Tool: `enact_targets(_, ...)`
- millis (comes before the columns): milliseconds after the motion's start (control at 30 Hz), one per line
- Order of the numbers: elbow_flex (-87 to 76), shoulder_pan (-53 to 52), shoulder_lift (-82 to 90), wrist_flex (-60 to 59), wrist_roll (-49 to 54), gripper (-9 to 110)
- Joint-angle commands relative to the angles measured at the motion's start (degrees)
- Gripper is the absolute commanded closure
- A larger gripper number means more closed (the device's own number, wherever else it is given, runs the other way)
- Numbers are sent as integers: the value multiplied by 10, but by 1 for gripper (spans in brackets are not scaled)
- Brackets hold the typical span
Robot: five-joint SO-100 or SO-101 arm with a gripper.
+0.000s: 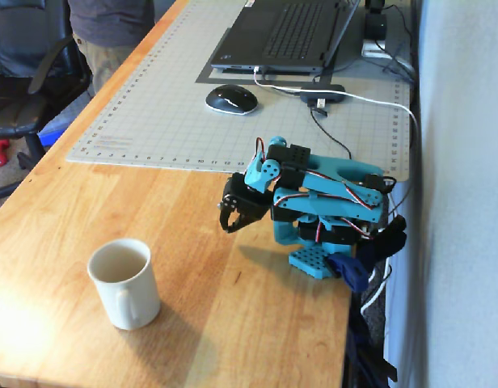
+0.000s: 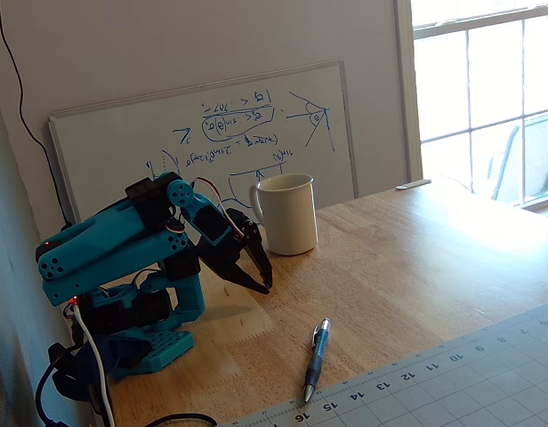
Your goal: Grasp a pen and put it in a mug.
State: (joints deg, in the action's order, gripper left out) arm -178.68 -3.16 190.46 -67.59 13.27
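The white mug (image 1: 125, 284) stands upright on the wooden table, handle toward the camera in one fixed view; in the other it stands (image 2: 286, 213) just behind the gripper. The pen (image 2: 317, 356), dark with a silvery tip, lies flat on the wood beside the mat edge, tip toward the mat. It does not show in the fixed view from the mug's side, where the arm likely hides it. The blue arm is folded low over its base. My gripper (image 1: 227, 225), with black fingers, points down, shut and empty, in both fixed views (image 2: 266, 286), between mug and pen.
A grey cutting mat (image 1: 168, 121) carries a laptop (image 1: 285, 32), a mouse (image 1: 230, 99) and cables. A whiteboard (image 2: 212, 133) leans on the wall behind the mug. An office chair (image 1: 31, 73) and a person stand off the table's far left corner.
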Motion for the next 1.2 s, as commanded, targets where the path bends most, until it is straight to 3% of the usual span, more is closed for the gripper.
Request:
enact_targets(0, 7, 2, 16, 7, -4, 101)
enact_targets(1000, 22, -2, 16, 8, 3, 101)
enact_targets(1167, 80, -2, -50, 5, -4, 101)
